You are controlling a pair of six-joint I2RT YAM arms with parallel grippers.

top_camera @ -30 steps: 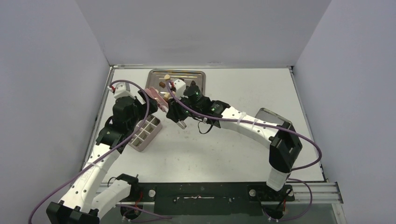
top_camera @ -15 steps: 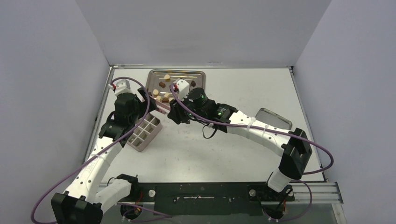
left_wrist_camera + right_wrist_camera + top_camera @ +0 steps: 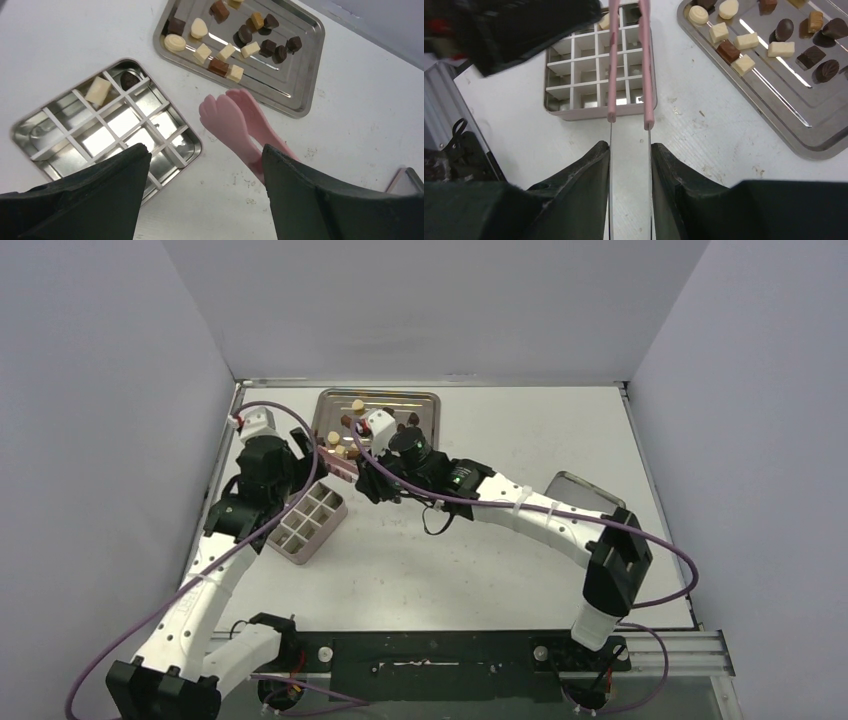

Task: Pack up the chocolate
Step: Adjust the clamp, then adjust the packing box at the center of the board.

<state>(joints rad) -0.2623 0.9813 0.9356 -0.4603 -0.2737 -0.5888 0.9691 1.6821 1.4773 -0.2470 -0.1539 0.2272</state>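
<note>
Fingers of my right gripper (image 3: pixel 630 147) are squeezed on the handle end of the pink tongs (image 3: pixel 613 75), one finger on each side. My left gripper (image 3: pixel 205 150) is spread wide, and nothing is between its fingers. I have two arms, and both are bolted at the near edge of the counter (image 3: pixel 480 570).

One box (image 3: pixel 574 115) with little square holes sits by the left edge. Two bits are in it, next to each other by one corner: one cream piece (image 3: pixel 97 90) and one dark piece (image 3: pixel 130 80).

One metal tray (image 3: pixel 287 80) lies at the far edge, left of the middle. The rest of the chocolate (image 3: pixel 226 51) is on it. I count sixteen bits: seven cream, three mid brown and six dark.

Only the left wrist view shows the round tips of the tongs, over the counter between the box and the tray. The right wrist view shows the two pink arms side by side with a gap, reaching out over the box. The top view shows a flat metal piece (image 3: pixel 565 482) near the right edge, partly under my right arm.

The counter is white with small marks. Plain pale walls (image 3: pixel 430 310) stand on three sides.
</note>
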